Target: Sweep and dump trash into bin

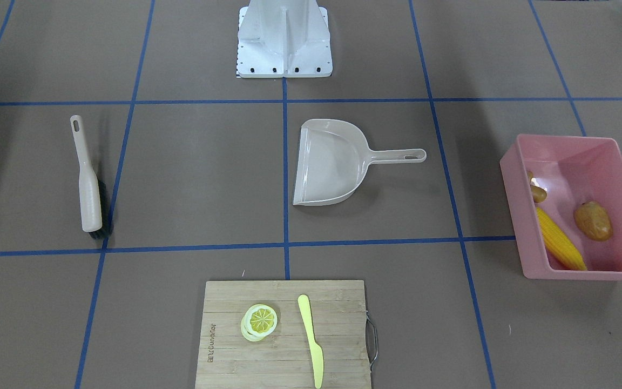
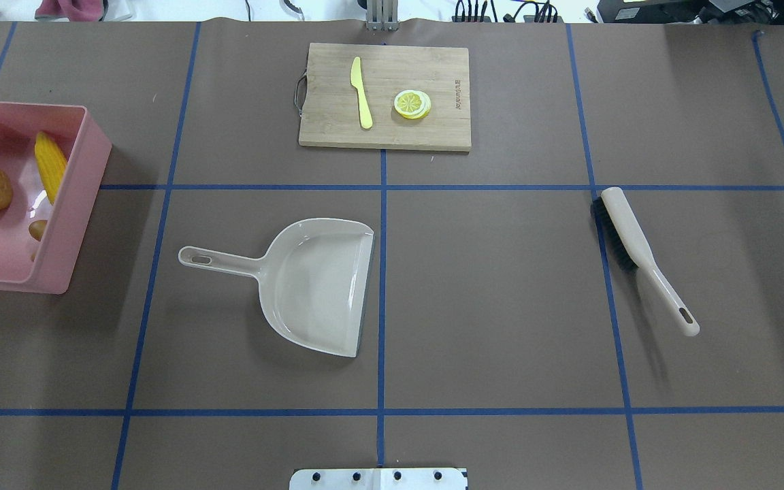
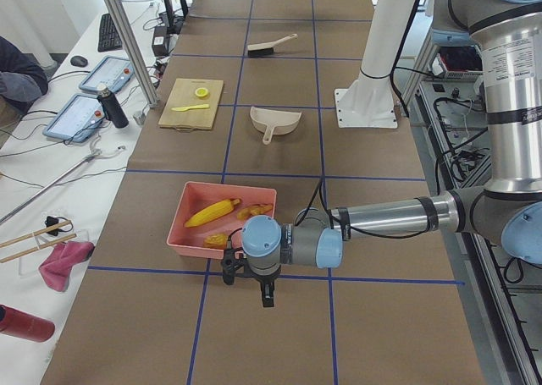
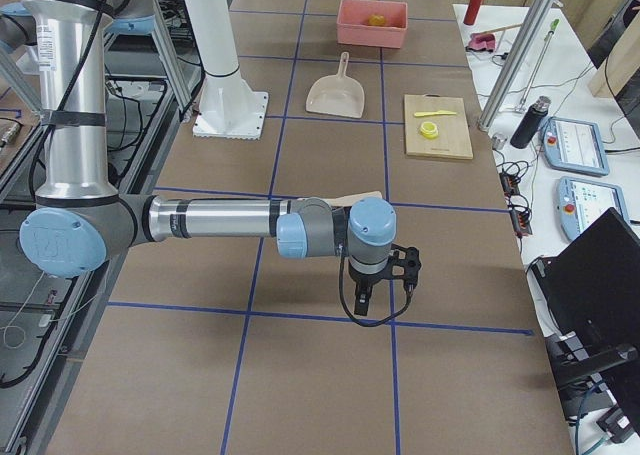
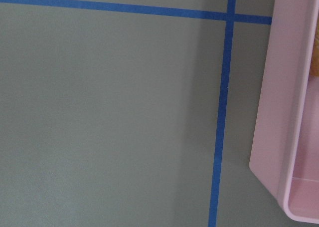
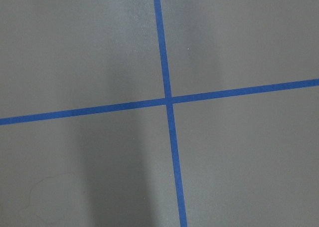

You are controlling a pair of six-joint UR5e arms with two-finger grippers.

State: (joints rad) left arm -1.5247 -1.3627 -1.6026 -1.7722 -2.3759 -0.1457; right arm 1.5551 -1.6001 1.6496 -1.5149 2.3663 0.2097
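Inside, the pink bin [image 1: 586,274] holds corn [image 1: 559,240], potato [image 1: 593,220] (ginger [image 1: 536,190] half-hidden).

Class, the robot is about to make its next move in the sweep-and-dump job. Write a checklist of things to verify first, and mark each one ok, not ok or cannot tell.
1. Is the corn cob inside the pink bin? ok.
2. Is the potato inside it? ok.
3. Is the ginger root inside it? ok, though the near wall partly hides it.
4. Is the dustpan empty and flat on the table? ok.
5. Is the brush lying free, with no arm on it? ok.
6. Are the left end effector and right end effector open? ok.
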